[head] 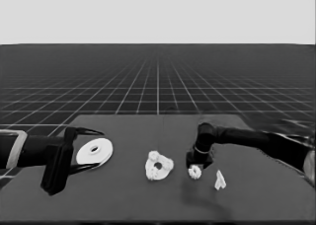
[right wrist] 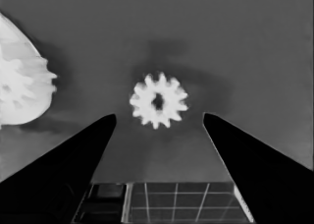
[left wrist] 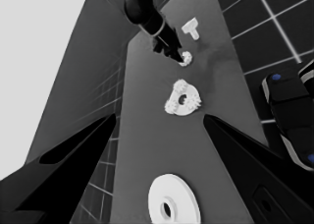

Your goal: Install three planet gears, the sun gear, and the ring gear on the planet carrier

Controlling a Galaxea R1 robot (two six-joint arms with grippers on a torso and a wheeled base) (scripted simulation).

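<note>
The smaller round part [head: 159,166] lies at the table's middle with three small gears on it, seen also from the left wrist as the same part [left wrist: 182,99]. A loose gear [head: 194,172] lies to its right on the table. My right gripper [head: 196,165] hangs just above this gear [right wrist: 158,101], open, with its fingers [right wrist: 73,160] either side of it and not touching. The larger round part [head: 95,152] lies at the left end, and my left gripper [head: 91,151] waits open over it.
A thin white piece [head: 219,180] stands right of the loose gear, near the table's front. Dark machinery with blue lights [left wrist: 289,111] shows past the table's edge in the left wrist view.
</note>
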